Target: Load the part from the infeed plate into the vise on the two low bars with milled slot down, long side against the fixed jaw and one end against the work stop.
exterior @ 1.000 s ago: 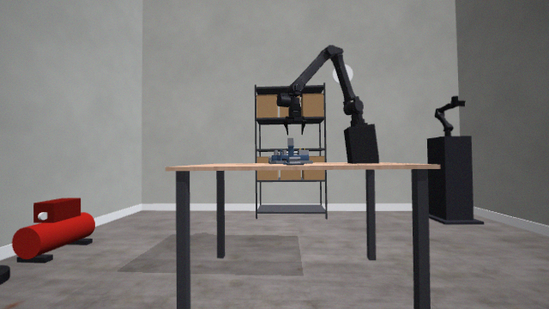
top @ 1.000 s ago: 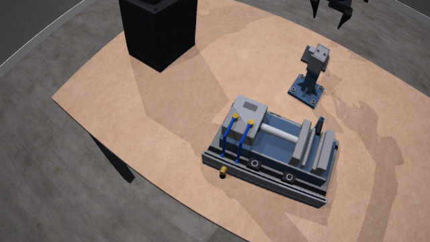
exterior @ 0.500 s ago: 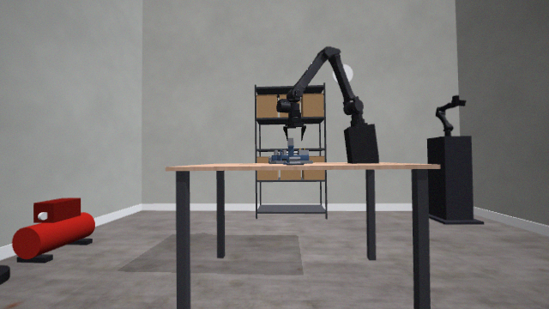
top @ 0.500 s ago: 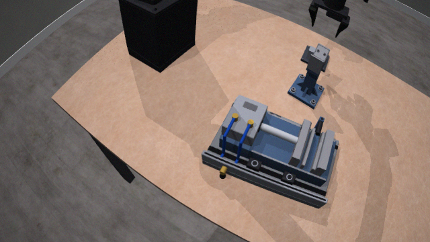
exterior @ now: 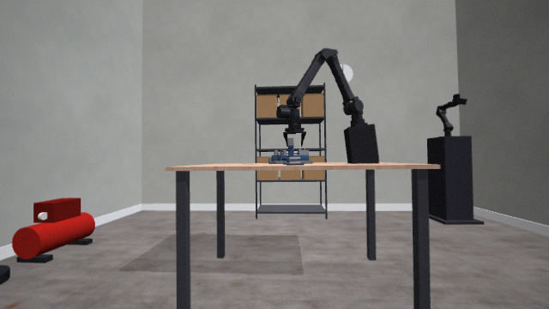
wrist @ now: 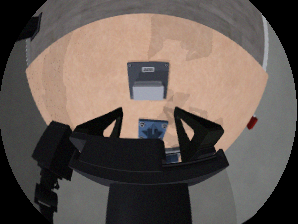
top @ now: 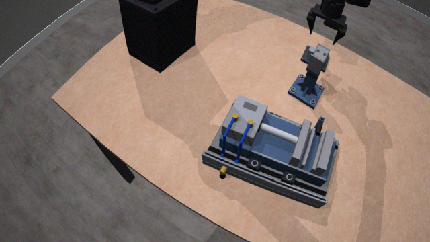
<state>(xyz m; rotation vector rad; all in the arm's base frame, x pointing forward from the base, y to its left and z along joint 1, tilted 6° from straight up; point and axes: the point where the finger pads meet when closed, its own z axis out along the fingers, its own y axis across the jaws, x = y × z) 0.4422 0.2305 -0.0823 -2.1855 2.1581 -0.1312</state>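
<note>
Your gripper (top: 322, 38) (exterior: 294, 145) (wrist: 148, 110) is open, fingers spread wide, holding nothing, hanging above bench (top: 175, 97) (exterior: 240, 166) (wrist: 90, 70). Part (top: 312, 50) (wrist: 148, 91), grey block, sits on dark infeed plate (top: 304, 57) (wrist: 134, 75), below gripper and apart from fingertips. In wrist view, you see part beyond gap between fingertips. Blue stand (top: 311, 81) (exterior: 291, 150) (wrist: 152, 129) is near part, also lower than gripper. Vise (top: 275, 152) (exterior: 276, 160) is lower than gripper, farther off than stand, with jaws apart.
</note>
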